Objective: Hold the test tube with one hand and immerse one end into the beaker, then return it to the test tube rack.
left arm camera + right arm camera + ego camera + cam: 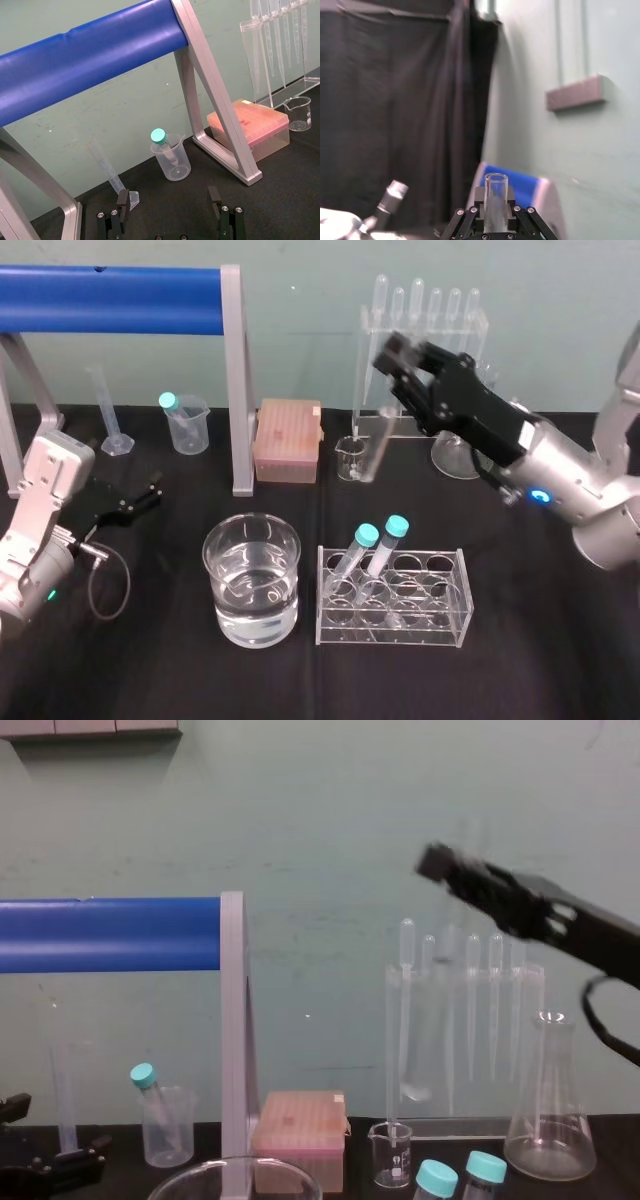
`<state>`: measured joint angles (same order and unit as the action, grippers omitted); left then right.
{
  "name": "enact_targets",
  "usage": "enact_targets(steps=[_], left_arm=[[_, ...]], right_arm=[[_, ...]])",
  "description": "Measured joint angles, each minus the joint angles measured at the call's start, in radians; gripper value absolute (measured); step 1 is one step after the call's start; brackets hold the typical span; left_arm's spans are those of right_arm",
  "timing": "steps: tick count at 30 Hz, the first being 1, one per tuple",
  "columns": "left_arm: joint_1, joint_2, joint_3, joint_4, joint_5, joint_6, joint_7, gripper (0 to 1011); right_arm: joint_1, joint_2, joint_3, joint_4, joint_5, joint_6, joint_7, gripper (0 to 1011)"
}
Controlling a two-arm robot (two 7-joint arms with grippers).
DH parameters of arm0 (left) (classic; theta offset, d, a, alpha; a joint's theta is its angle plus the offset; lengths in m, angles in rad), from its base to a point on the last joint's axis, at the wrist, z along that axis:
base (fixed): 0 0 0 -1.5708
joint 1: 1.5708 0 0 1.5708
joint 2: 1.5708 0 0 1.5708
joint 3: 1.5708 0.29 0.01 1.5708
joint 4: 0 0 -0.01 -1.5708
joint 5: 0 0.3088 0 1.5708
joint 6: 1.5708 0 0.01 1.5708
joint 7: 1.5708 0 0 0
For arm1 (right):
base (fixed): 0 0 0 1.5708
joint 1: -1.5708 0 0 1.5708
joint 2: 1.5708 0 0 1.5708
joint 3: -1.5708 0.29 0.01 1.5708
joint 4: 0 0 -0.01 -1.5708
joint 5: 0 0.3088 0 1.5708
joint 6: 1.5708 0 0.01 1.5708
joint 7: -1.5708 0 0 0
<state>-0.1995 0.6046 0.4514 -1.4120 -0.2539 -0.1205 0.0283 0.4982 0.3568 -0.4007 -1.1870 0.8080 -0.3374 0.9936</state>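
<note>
two fingers (470, 218) of the right gripper (398, 362) clamp the test tube (383, 440) between them, left gripper (140, 500) spread.

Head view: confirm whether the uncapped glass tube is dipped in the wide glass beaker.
No, the right claw holds the tube apart from the beaker.

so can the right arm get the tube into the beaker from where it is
Probably yes. The right gripper holds the tube raised high, the beaker is open-topped with nothing over it, and the capped tubes in the rack beside it sit lower.
</note>
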Motion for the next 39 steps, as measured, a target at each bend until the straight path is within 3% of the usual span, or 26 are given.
enact_targets(steps=[8, 14, 33, 39], left_arm=[[0.0, 0.0, 0.0, 0.0, 0.0, 0.0, 0.0, 1000], [0.0, 0.0, 0.0, 0.0, 0.0, 0.0, 0.0, 1000], [0.0, 0.0, 0.0, 0.0, 0.0, 0.0, 0.0, 1000], [0.0, 0.0, 0.0, 0.0, 0.0, 0.0, 0.0, 1000]], right_arm=[[0.075, -0.064, -0.079, 0.002, 0.075, 0.054, 0.149, 226], [0.112, -0.093, -0.149, 0.027, 0.088, 0.096, 0.218, 226], [0.205, -0.131, -0.296, 0.205, 0.006, 0.109, 0.262, 226], [0.221, -0.141, -0.324, 0.222, -0.021, 0.121, 0.258, 226]])
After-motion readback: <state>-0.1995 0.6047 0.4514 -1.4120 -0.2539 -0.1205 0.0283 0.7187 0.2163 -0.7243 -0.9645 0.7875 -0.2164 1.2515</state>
